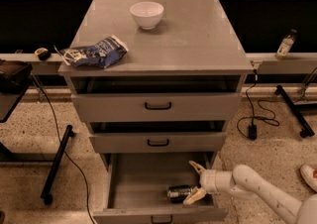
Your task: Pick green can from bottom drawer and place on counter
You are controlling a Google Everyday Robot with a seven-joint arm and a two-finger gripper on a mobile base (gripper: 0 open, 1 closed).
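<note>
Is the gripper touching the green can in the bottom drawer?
Cannot tell. The camera view shows the open gripper inside the bottom drawer, its lower finger right at the end of the green can; neither gap nor contact is plain.
</note>
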